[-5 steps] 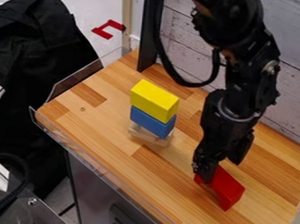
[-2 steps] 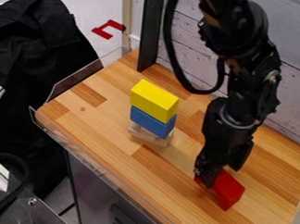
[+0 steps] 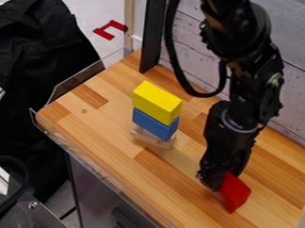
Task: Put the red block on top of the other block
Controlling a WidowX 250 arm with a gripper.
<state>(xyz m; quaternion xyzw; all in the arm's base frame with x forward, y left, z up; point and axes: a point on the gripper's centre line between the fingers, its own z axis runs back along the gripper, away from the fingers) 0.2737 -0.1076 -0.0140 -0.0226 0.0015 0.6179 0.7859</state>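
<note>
Camera view: the black gripper [image 3: 221, 180] was seen hanging down over the right part of the wooden tabletop [image 3: 110, 128], placed at the upper left end of the red block [image 3: 235, 193]. The gripper was partly closed, gripping the block. The red block was seen at a tilt, its left side partly hidden by the gripper; whether it was touched by the tabletop could not be made out.

Well apart from it, towards the upper left, a stack was seen: a yellow block [image 3: 156, 102] was set on a blue block [image 3: 155, 124], which was supported by pale wood [image 3: 152, 138] on the tabletop. The tabletop was backed by a plank wall [image 3: 188, 46] and a black post [image 3: 153, 36]. Black cloth [image 3: 38, 46] was seen to the left, and a red angular piece [image 3: 113, 23] beyond the tabletop.
</note>
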